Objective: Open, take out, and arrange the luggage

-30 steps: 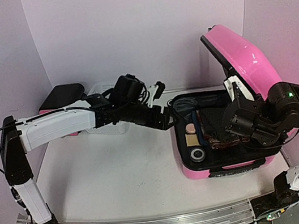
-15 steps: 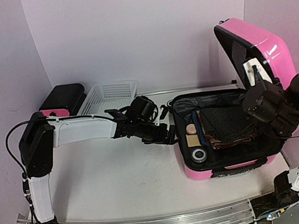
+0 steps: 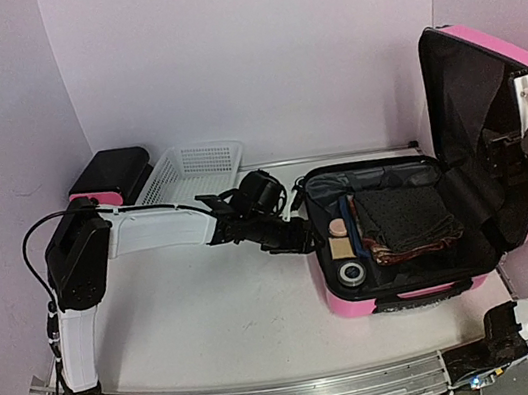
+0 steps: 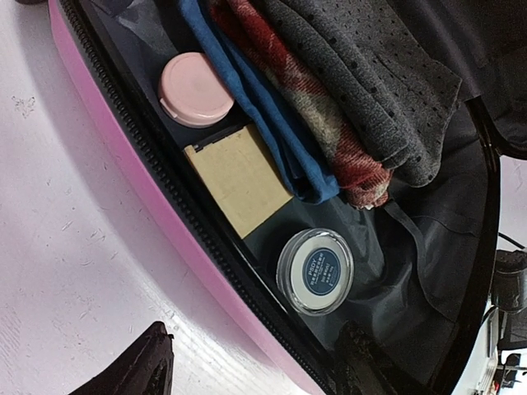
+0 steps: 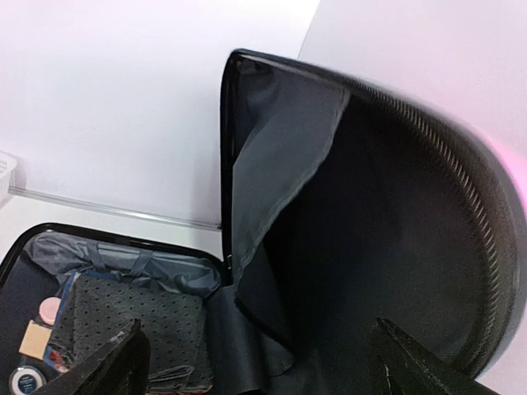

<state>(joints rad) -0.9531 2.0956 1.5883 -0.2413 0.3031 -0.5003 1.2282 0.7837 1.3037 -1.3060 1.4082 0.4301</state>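
The top external camera is mounted above and behind the arms, facing forward and down. It covers the whole table (image 3: 212, 308) (the widest, most distant view). The left wrist camera looks steeply down from close range at the left inner edge of the open luggage (image 3: 351, 303). The right wrist camera faces the raised lid (image 5: 395, 247) from nearby. All three views share the luggage interior with the folded grey cloth (image 3: 404, 215).

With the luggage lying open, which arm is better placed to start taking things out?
Left, probably: the left claw hangs open at the luggage rim beside the pink-lidded jar, box and tin. The right claw is up by the raised lid.
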